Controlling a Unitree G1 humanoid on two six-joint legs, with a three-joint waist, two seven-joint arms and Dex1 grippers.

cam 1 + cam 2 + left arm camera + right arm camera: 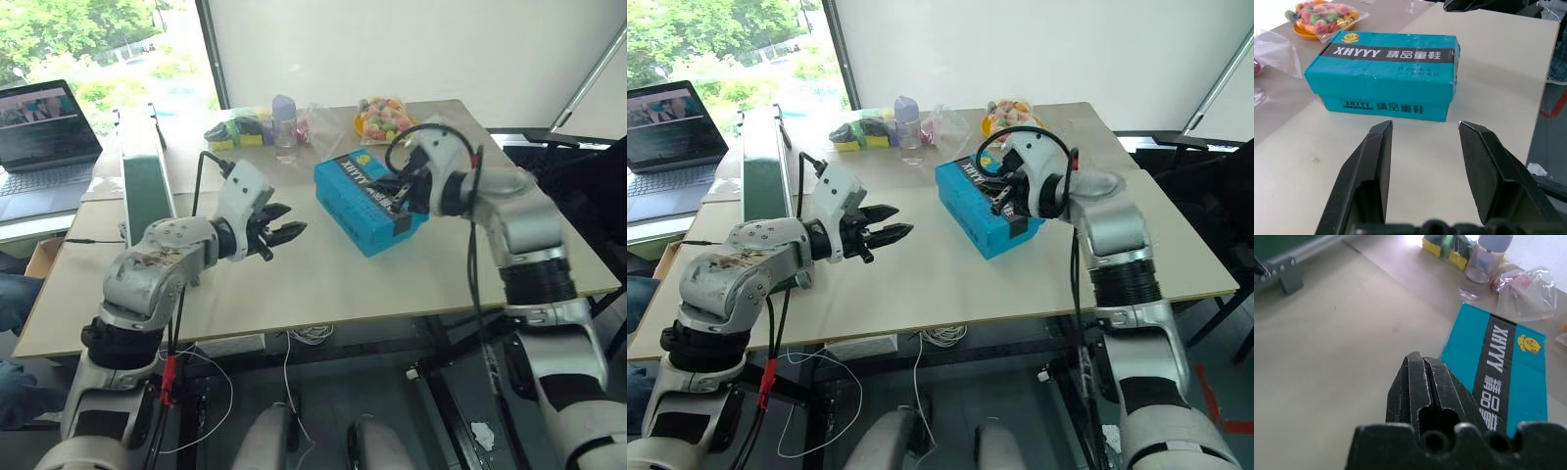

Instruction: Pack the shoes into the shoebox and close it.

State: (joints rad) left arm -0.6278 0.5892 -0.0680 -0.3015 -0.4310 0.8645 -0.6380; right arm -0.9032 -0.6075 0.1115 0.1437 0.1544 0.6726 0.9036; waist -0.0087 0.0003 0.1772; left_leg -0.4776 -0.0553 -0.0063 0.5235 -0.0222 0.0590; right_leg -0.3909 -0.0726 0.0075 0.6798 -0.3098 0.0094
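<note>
Apparently your shoebox [1386, 73] sits closed, shoes unseen, left gripper [282, 234] parted and empty, right gripper [1432, 382] pressed together, little remaining.

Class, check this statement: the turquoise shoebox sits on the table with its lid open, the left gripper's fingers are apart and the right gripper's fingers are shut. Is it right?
Not quite. The shoebox has its lid closed, flat on top, as the left wrist view shows. The rest holds: it sits on the table, the left gripper is open and the right gripper is shut.

Bright daylight from window, glare, soft shadows
</note>
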